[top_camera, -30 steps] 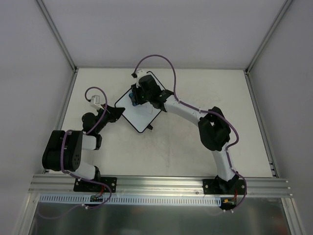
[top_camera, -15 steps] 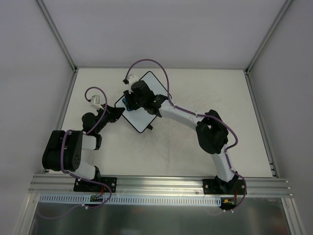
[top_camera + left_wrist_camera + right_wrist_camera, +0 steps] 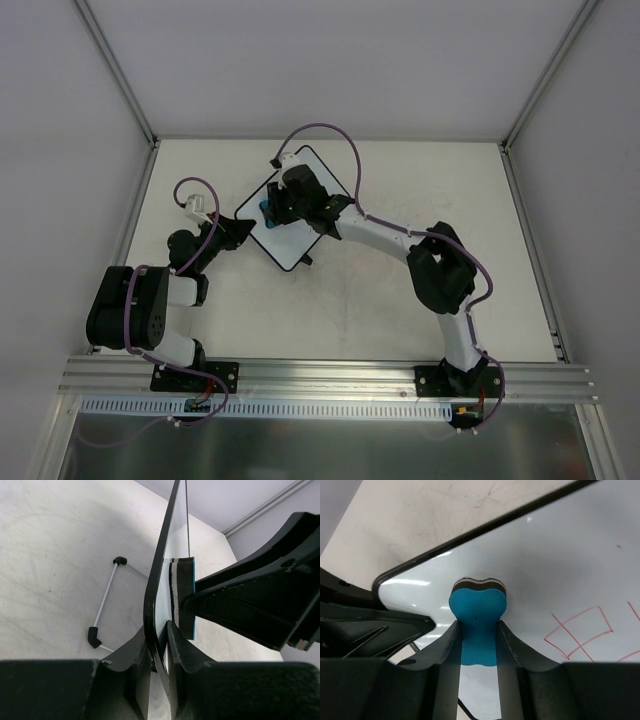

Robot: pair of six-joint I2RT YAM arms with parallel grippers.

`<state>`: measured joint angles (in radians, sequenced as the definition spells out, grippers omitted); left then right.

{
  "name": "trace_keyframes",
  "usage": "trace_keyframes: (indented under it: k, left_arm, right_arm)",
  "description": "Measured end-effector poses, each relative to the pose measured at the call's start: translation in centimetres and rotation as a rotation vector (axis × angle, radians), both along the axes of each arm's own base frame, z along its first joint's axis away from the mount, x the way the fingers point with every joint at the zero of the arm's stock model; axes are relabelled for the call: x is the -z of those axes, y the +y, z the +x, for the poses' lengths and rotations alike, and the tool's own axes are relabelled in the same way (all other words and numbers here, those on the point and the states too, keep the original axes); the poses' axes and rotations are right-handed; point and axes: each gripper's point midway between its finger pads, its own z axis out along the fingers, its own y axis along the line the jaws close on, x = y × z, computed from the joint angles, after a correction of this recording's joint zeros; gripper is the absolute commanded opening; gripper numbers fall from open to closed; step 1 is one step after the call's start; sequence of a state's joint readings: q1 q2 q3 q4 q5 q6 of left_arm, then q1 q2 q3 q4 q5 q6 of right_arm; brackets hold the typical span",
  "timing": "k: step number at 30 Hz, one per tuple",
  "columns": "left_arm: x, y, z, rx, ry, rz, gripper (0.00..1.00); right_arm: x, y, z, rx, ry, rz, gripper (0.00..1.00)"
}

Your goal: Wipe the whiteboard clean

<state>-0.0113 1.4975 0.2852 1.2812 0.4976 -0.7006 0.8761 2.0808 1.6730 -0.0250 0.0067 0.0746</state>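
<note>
My left gripper is clamped on the near edge of the whiteboard, and its black rim runs straight out from between those jaws. My right gripper pinches the blue eraser. The eraser's dark felt tip presses against the board's white face just ahead of the jaws. Red line marks lie on the board to the right of those jaws, apart from the eraser.
</note>
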Motion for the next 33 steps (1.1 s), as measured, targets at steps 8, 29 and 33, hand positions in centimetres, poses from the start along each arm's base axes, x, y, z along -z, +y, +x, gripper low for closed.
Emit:
trace_keyframes:
  k: [8,29,33]
  left_arm:
    - [0.0,0.0,0.0,0.000,0.000,0.000,0.00]
    - [-0.5,-0.2,-0.1,0.010,-0.020,0.000,0.00]
    - [-0.7,-0.3,-0.2,0.018,-0.027,0.000,0.00]
  right_arm:
    - [1.5,-4.2,2.9,0.155,0.095,0.055,0.00]
    - [4.7,-12.7,8.4,0.385,0.283,0.186,0.00]
    - [5.4,-13.7,8.7,0.419,0.307,0.196,0.00]
